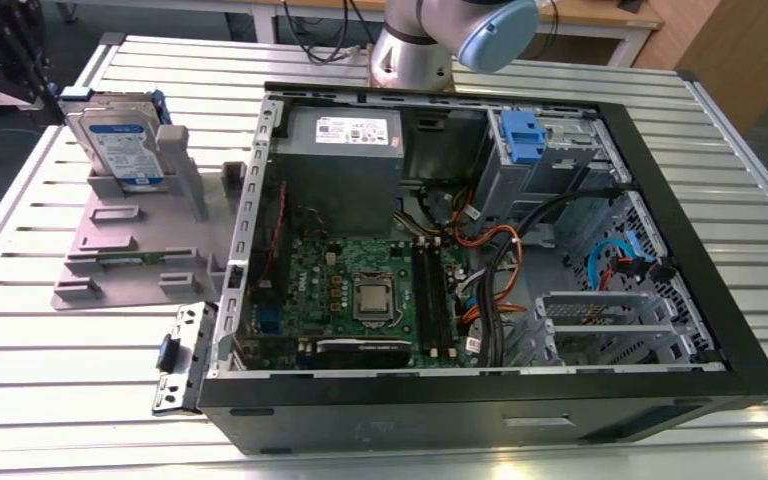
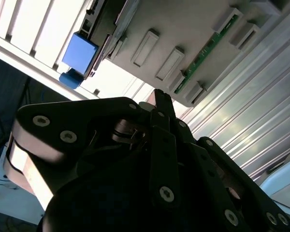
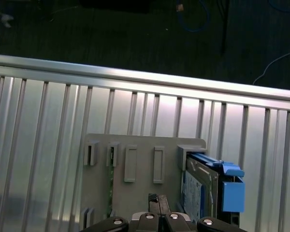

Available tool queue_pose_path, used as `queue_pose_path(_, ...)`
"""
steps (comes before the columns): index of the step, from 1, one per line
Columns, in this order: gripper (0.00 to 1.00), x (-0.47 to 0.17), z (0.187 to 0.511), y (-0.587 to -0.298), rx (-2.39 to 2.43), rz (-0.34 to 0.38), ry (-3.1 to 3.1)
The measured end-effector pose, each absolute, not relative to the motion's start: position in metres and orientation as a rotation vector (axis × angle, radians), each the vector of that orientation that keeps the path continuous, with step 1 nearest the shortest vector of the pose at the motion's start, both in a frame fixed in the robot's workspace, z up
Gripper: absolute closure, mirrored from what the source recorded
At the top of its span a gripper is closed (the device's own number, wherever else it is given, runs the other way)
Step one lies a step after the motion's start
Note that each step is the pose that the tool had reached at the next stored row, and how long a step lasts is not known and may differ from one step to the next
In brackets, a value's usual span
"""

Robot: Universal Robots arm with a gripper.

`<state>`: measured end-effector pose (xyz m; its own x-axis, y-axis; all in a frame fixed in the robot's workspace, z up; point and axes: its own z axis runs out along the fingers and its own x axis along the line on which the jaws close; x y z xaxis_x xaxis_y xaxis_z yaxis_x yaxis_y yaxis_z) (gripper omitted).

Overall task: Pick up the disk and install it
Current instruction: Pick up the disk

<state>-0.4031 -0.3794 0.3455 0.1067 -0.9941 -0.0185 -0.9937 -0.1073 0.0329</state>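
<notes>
The jaws are drawn together and hold nothing. In the first wrist view their two dark fingertips [image 3: 153,204] sit side by side with barely a seam between them.

Directly beneath the jaws lies the flat base of a grey plastic stand [image 1: 131,250], which rests on the slatted metal worktop [image 1: 37,420]. Low ribs and slots stud the base, and one slot holds a thin green circuit strip [image 2: 203,53].

The disk [image 3: 199,189] stands on edge in the stand, just to one side of the jaws' tips and lower than them, and nothing grips it. It is a flat silver-metal slab with a white-and-blue label on its broad face. The label's print cannot be made out. A blue bracket frame [image 3: 232,194] is clipped around it, and the frame's blocky tab juts from one end.

An upright grey post [image 1: 187,170] rises close against the disk's far side from the jaws. In the exterior view, the arm's black end [image 1: 4,60] hangs near the disk, toward the exterior view's left.

Farther from the jaws, past the post, an open black computer case [image 1: 704,300] lies on its side on the worktop. Inside it are:
- a green motherboard [image 1: 357,290]
- a grey power supply [image 1: 344,140] with a white sticker that cannot be read
- a tangle of orange and black cables [image 1: 491,265]
- a second blue bracket [image 1: 524,135] in the drive bay at the case's far corner

A small metal latch plate [image 1: 177,360] sits at the case's near corner, well apart from the jaws.
</notes>
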Motion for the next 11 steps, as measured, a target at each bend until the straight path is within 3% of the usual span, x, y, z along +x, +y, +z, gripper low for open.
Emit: queue_pose_path(11,0.9,-0.4031,0.3455,-0.3794,2.362,-0.056,-2.051)
